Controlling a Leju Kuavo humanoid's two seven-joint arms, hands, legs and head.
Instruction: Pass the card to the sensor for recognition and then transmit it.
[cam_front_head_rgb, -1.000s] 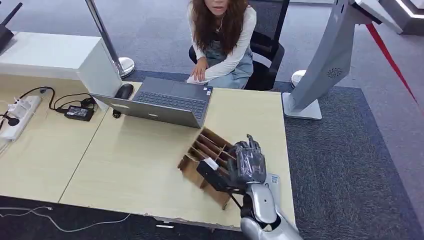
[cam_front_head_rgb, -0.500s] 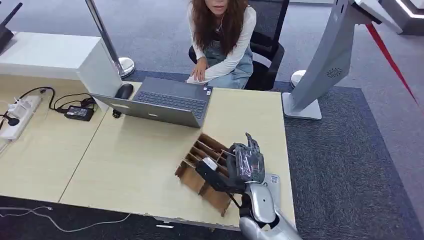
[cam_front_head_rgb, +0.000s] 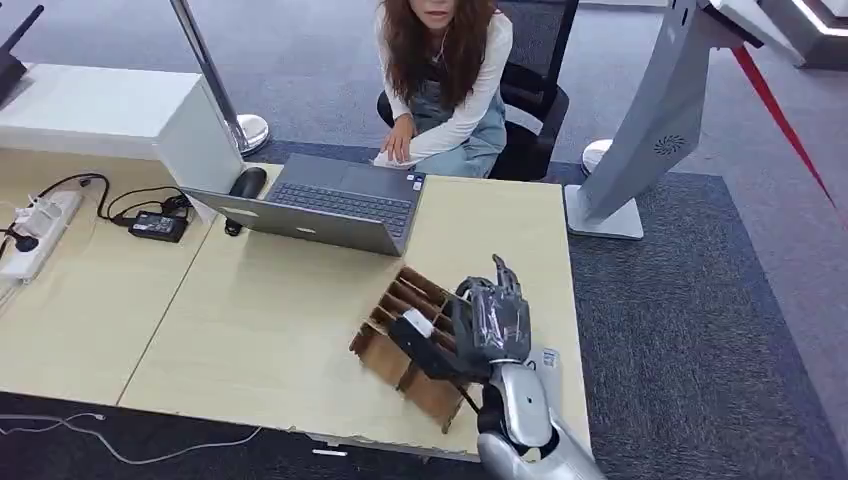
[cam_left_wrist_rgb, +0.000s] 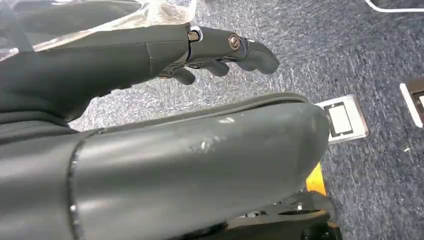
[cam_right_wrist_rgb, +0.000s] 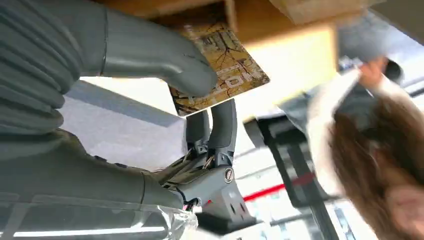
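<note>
The right hand (cam_front_head_rgb: 492, 325) pinches a card (cam_right_wrist_rgb: 220, 67) above the cardboard rack (cam_front_head_rgb: 405, 335), lower centre of the frame. The left hand (cam_left_wrist_rgb: 150, 55) hangs empty, fingers apart. A laptop (cam_front_head_rgb: 335, 205) and a seated person (cam_front_head_rgb: 445, 80) lie beyond; the grey sensor stand (cam_front_head_rgb: 650, 120) rises upper right.

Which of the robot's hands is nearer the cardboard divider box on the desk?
Right. The right hand is over the cardboard divider box, pinching a card. The left hand hangs by the carpet floor, away from the desk.

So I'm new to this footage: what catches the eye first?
The right hand at the table's near right corner, over a cardboard divider box. In the right wrist view it pinches a patterned card between thumb and fingers. A person sits behind an open laptop across the table.
</note>
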